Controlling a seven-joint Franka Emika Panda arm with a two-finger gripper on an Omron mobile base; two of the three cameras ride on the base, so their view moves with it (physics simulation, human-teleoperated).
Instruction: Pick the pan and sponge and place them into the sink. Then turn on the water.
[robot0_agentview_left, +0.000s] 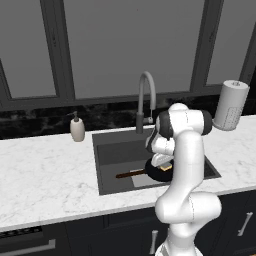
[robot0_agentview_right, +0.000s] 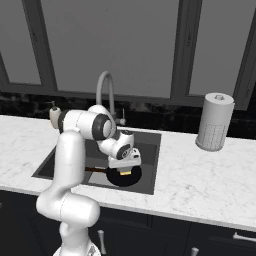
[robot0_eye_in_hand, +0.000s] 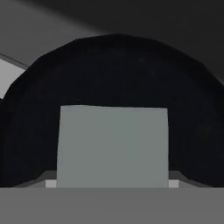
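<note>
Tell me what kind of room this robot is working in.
A simulated kitchen, most likely: a dark sink set in a marble counter, a gooseneck faucet behind it, and a paper towel roll beside a window.

This is a kitchen, rendered rather than real. A white marbled tabletop (robot0_agentview_left: 45, 172) runs along a wall and holds a dark rectangular sink (robot0_agentview_left: 107, 150) sunk into it. Behind the sink rises a tall grey gooseneck faucet (robot0_agentview_left: 145, 97), and a small beige soap dispenser (robot0_agentview_left: 77, 128) stands to one side of it. A paper towel roll (robot0_agentview_right: 214, 121) stands upright on the tabletop at the other side. A black marbled backsplash (robot0_agentview_left: 35, 122) lines the wall, with large dark-framed windows (robot0_agentview_left: 132, 45) above it. Below the tabletop are dark cabinet fronts with pale bar handles (robot0_agentview_right: 102, 241). A black pan (robot0_agentview_right: 123, 176) with a sponge (robot0_agentview_right: 124, 173) on it lies in the sink.
</note>
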